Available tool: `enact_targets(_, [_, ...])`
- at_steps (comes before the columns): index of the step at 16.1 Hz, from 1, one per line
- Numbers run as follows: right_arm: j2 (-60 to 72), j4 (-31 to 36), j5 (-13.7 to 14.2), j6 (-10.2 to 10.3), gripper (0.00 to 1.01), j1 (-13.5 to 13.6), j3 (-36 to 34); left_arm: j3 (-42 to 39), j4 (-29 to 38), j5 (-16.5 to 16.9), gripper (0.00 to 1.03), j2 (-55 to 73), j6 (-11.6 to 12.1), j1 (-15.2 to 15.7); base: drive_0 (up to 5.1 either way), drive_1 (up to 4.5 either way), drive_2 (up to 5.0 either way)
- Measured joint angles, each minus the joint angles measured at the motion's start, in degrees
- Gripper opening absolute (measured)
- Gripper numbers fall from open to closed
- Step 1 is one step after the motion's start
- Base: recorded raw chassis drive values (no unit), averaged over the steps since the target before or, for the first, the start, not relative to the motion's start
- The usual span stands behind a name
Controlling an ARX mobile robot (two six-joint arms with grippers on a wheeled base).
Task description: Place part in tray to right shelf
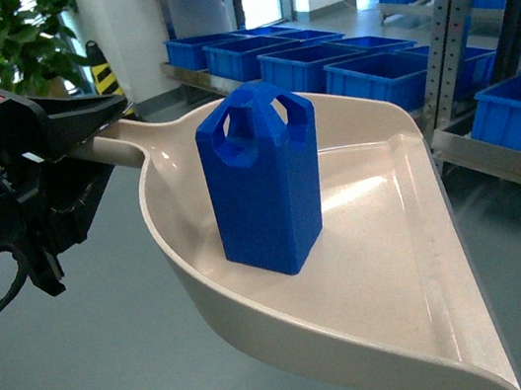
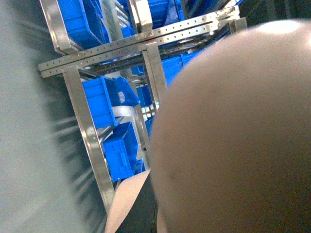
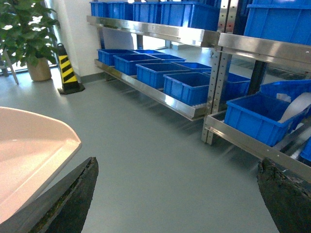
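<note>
The part (image 1: 265, 182), a bright-blue boxy block with arched loops on top, stands upright in the middle of the tray (image 1: 402, 261), a cream dustpan-shaped scoop held in the air. My left gripper (image 1: 83, 150) is shut on the tray's long handle (image 1: 118, 151) at the left. From the left wrist, the tray's underside (image 2: 233, 136) fills most of the view. My right gripper (image 3: 180, 199) is open and empty above the floor, with the tray's front corner (image 3: 34, 150) to its left. The right shelf (image 1: 494, 156), a steel rack, stands to the right.
Blue crates (image 1: 376, 76) sit along the lower level of the rack, and more crates (image 3: 189, 12) stand above. A potted plant (image 3: 29, 29) and a yellow-black cone (image 3: 68, 73) are at the far wall. Grey floor (image 3: 146, 141) lies between me and the rack.
</note>
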Motion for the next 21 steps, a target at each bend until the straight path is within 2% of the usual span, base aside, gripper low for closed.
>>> enact_targets(21, [0.0,0.0,0.0,0.0,0.98,0.0,0.0,0.0,0.0,0.2,0.16,0.0,0.0,-0.1,-1.6,-1.62,-1.6])
